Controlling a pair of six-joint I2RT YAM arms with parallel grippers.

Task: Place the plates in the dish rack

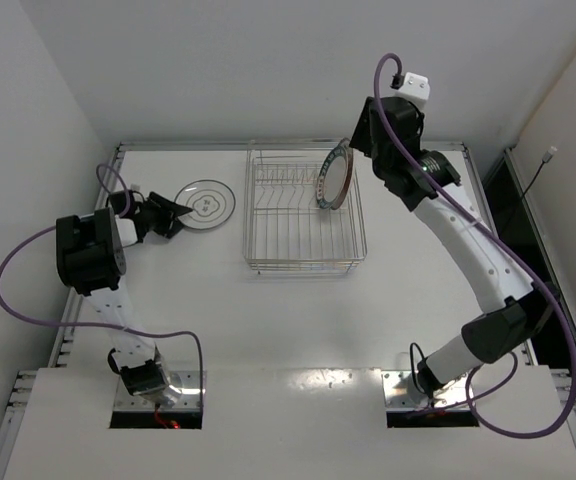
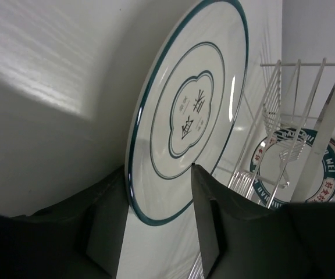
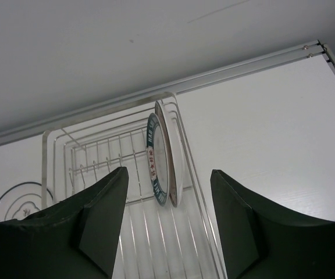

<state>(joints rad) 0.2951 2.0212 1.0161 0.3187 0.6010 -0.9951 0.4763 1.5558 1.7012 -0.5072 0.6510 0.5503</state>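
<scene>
The white plate with a thin dark rim (image 1: pixel 208 203) lies flat on the table, left of the dish rack (image 1: pixel 303 245). My left gripper (image 1: pixel 175 215) is open at its left edge; in the left wrist view the plate (image 2: pixel 191 110) has its near rim between my fingers (image 2: pixel 106 226). The teal lettered plate (image 1: pixel 335 178) stands on edge at the rack's right side, with a second plate (image 3: pixel 178 152) close behind it. My right gripper (image 1: pixel 353 140) is open and empty, above and behind them. The teal plate also shows in the right wrist view (image 3: pixel 154 157).
The rack's upright prongs (image 3: pixel 106 154) left of the standing plates hold nothing. The table's raised metal back edge (image 3: pixel 243 67) runs just behind the rack. White walls close the back and left sides.
</scene>
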